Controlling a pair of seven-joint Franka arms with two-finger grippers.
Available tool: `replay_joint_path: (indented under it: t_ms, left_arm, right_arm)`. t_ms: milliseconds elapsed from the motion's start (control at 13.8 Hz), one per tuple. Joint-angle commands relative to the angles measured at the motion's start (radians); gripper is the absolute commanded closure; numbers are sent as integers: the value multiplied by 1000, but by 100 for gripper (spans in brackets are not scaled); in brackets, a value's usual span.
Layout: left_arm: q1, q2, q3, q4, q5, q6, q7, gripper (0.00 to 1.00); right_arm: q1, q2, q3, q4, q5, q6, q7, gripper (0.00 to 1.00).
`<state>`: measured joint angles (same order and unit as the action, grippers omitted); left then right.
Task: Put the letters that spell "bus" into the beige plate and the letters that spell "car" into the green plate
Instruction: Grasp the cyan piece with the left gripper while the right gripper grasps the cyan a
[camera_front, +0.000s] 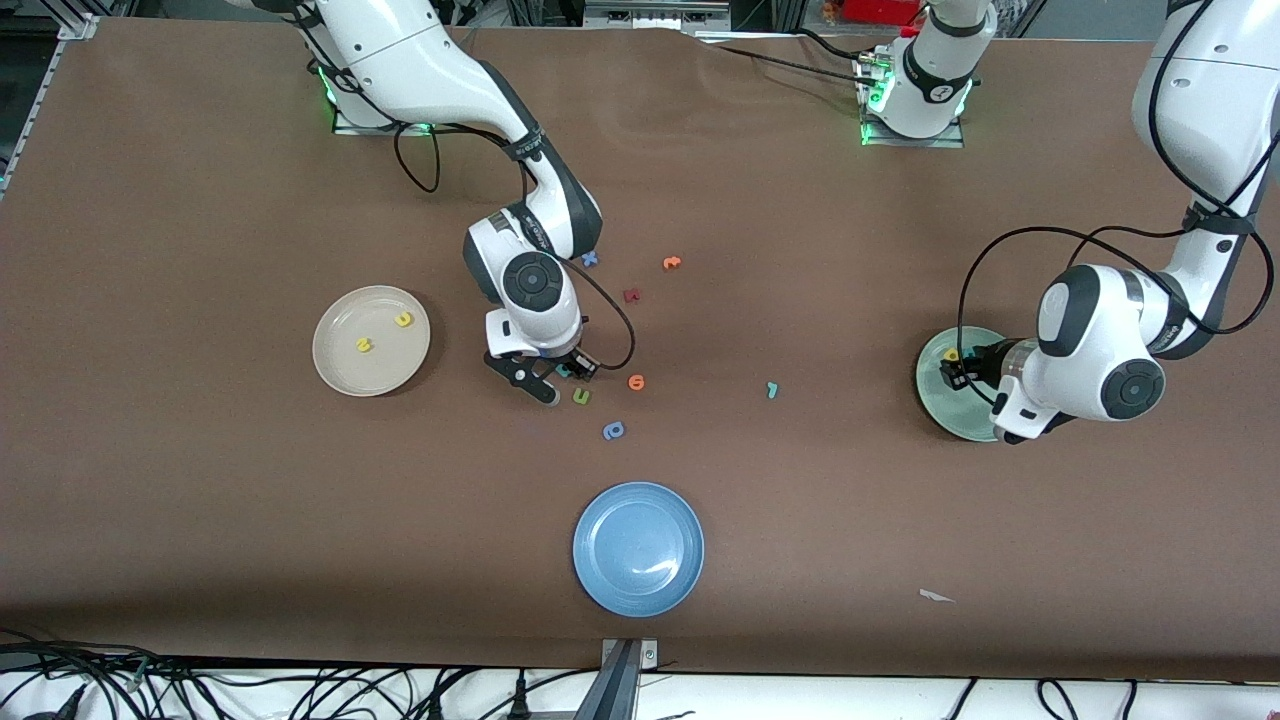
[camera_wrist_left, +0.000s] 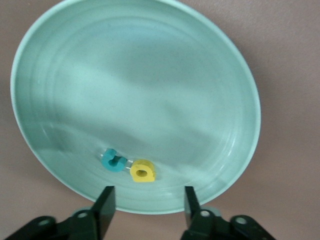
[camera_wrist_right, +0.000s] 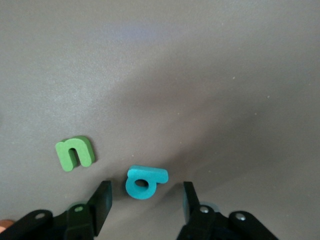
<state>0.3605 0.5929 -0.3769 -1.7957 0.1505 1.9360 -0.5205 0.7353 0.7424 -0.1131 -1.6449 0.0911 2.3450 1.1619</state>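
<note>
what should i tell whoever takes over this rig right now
Left gripper: open, over the green plate, holding nothing.
Right gripper: open, low over the table with the teal "b" between its fingers, not gripped yet; a green letter lies beside it.
Done: yellow "u" and yellow "s" lie in the beige plate; teal "c" and yellow "a" lie in the green plate.
Left: take the "b" to the beige plate; the thin teal "r", on the table between the loose letters and the green plate, goes to the green plate.
</note>
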Motion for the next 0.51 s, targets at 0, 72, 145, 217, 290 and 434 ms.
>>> replay_joint_path:
  t_ms: [0, 72, 145, 217, 290, 434]
  left_arm:
    - [-6, -65, -25, 5, 6, -47, -16, 0]
    - [-3, -80, -66, 4, 4, -49, -45, 0]
    - [-3, -84, -100, 6, 4, -49, -108, 0]
    - [-6, -82, -135, 7, 6, -48, -180, 0]
    - [-6, -82, -170, 7, 6, -40, -238, 0]
    - [-20, -68, -229, 30, 4, -16, -335, 0]
  right_arm:
    - [3, 14, -2, 16, 9, 5, 9, 36]
    - [0, 15, -2, 14, 6, 5, 7, 39]
    - [-2, 15, -2, 13, 3, 5, 5, 40]
    - [0, 18, -4, 13, -1, 5, 4, 44]
    - [-4, 17, -5, 13, -2, 4, 2, 46]
    - [-4, 18, -7, 13, -2, 3, 2, 46]
